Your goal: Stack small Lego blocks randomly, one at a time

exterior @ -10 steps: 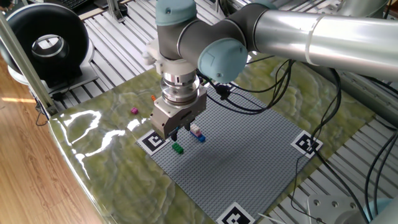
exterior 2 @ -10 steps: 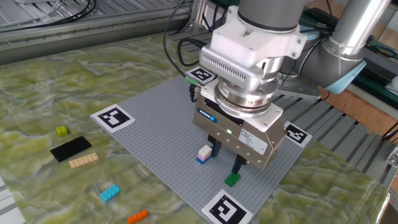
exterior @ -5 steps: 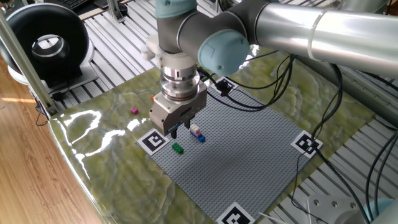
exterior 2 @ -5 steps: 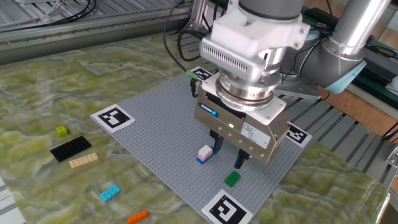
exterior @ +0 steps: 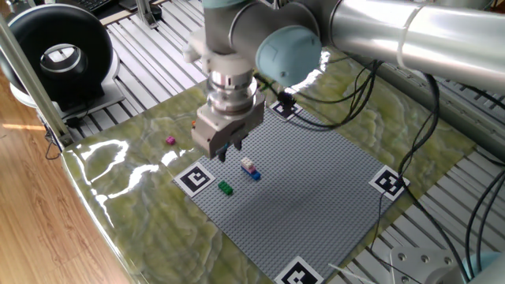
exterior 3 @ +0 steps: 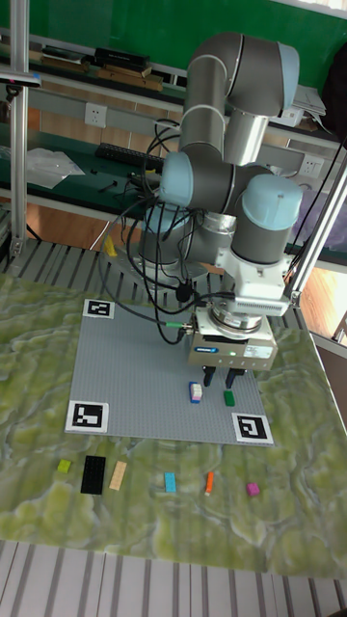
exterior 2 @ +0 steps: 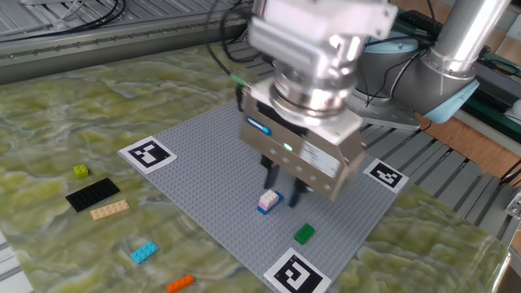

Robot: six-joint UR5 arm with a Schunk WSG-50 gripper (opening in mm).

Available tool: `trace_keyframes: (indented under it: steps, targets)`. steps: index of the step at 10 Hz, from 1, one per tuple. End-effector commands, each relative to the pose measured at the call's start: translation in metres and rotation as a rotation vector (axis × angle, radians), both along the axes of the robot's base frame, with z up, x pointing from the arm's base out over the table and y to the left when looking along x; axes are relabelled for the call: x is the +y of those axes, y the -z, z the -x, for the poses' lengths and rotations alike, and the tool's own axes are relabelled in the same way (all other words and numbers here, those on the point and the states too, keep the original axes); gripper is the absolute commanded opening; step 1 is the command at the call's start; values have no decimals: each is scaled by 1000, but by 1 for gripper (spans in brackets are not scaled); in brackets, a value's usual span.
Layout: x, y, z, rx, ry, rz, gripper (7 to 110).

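Note:
My gripper [exterior: 230, 150] [exterior 2: 282, 184] [exterior 3: 221, 377] hangs above the grey baseplate [exterior: 316, 181], open, with nothing between its fingers. Just below it stands a small stack, a whitish-pink brick on a blue one [exterior: 250, 168] [exterior 2: 268, 201] [exterior 3: 196, 391]. A green brick [exterior: 226, 188] [exterior 2: 304, 234] [exterior 3: 229, 396] lies alone on the plate beside the stack, near a corner marker tag [exterior 2: 293, 273]. Off the plate lie loose bricks: cyan [exterior 2: 144, 252], orange [exterior 2: 181, 282] and magenta [exterior 3: 253, 490].
A black plate [exterior 2: 92, 194], a tan strip [exterior 2: 109, 210] and a yellow-green brick [exterior 2: 80, 171] lie on the mat beside the baseplate. Marker tags sit at the plate's corners [exterior 2: 147, 154]. Cables [exterior: 347, 118] hang from the arm. A black round device [exterior: 59, 55] stands at the far left.
The gripper has risen off the baseplate and shifted away from the green brick. The green brick and the small stack have stayed in place.

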State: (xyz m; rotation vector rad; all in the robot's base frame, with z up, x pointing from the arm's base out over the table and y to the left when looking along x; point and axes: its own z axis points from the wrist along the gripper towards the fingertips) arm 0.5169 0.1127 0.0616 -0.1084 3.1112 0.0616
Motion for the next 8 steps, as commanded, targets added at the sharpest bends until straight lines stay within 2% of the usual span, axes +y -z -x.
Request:
trace_keyframes:
  steps: [1,2,3,4,6,8]
  targets:
    - [-30,-16,-31,-91,-15,0,7]
    - [-35,-17,-37,-111,-22,-1,7]
    - [-37,-16,-35,-102,-37,12,7]
    - [-45,-13,-36,-94,-65,46,7]
    - [-57,-4,-44,-85,-97,63,7]
    - [-68,0,-52,-80,-74,75,7]
